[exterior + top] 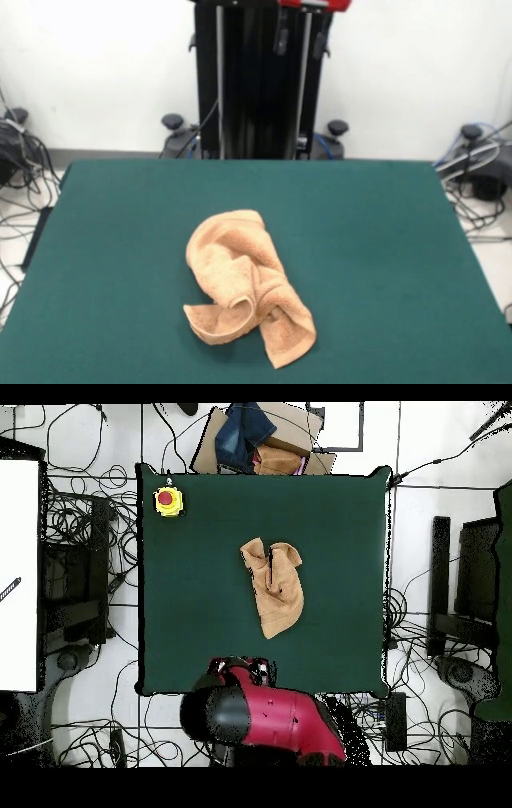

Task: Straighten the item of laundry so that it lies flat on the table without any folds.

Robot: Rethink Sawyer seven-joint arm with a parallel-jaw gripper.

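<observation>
towel (pixel 246 284) bunched mid-table (pixel 384 240), folds unopened | long axis runs toward my base (twisted end far from it) | my fingers: in both views, open

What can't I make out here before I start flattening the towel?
- Towel: crumpled in both views, so its own folds hide the underside, edges and corners.
- Yellow box with red button: outside the front view.
</observation>
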